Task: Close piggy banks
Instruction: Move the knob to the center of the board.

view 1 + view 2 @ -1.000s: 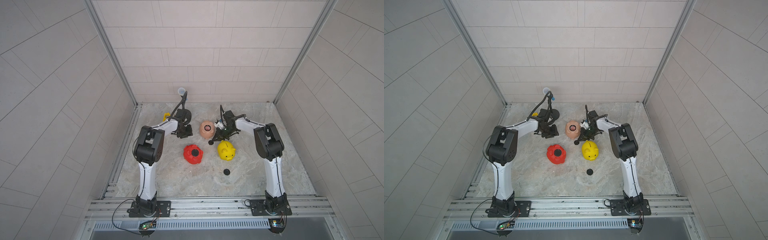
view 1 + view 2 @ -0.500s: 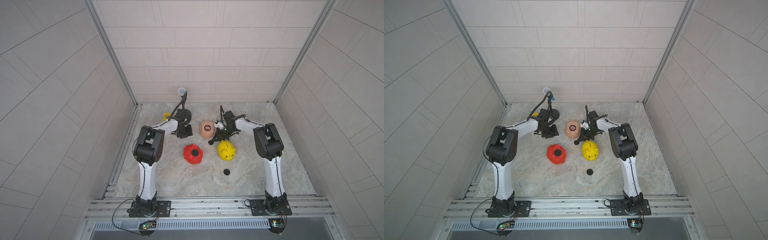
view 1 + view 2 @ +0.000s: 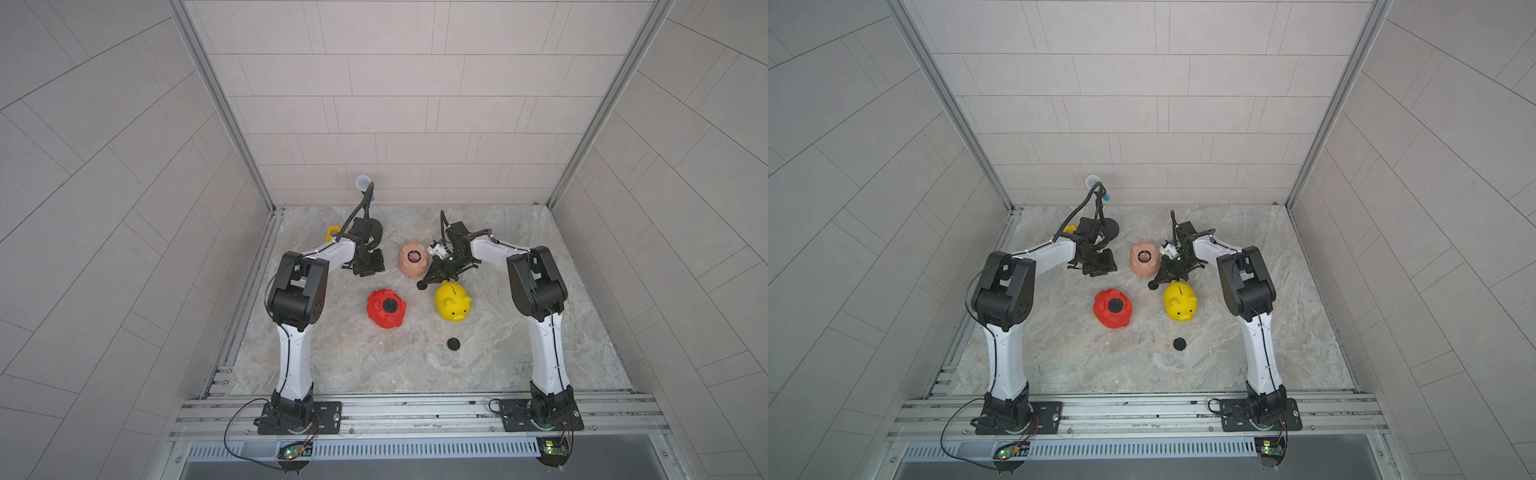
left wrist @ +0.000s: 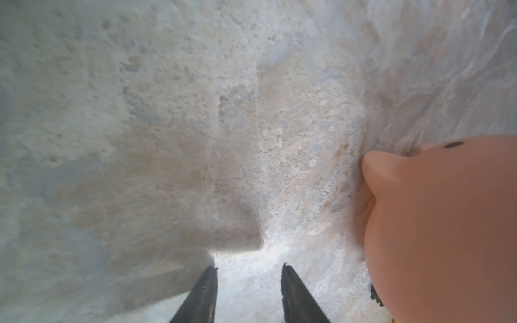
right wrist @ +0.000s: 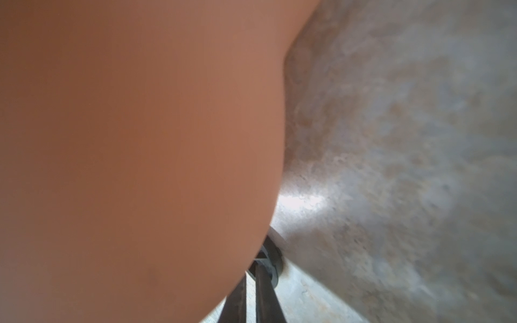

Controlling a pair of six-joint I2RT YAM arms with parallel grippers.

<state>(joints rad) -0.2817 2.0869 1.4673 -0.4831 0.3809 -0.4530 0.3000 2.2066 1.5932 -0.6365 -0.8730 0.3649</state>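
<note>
Marble table (image 3: 353, 365) held everything. Left gripper (image 3: 369, 269) sat low toward the back, fingers (image 4: 205, 290) slightly apart, nothing between them. Red pig (image 3: 386, 308) lay nearer the front, belly up, fitted plug (image 3: 389, 306) filling its hole. Peach pig (image 3: 413, 260) lay between the two grippers, belly up, round hole uncovered; the left wrist view showed it just beside the left fingers, not touching. Right gripper (image 3: 427, 281) was low, just beside peach pig, pinched on black plug (image 5: 270, 257). Yellow pig (image 3: 452, 300) stood upright just in front of that gripper, coin slot up. Loose plug (image 3: 453, 344) lay flat on the table in front of yellow pig, apart from it.
</note>
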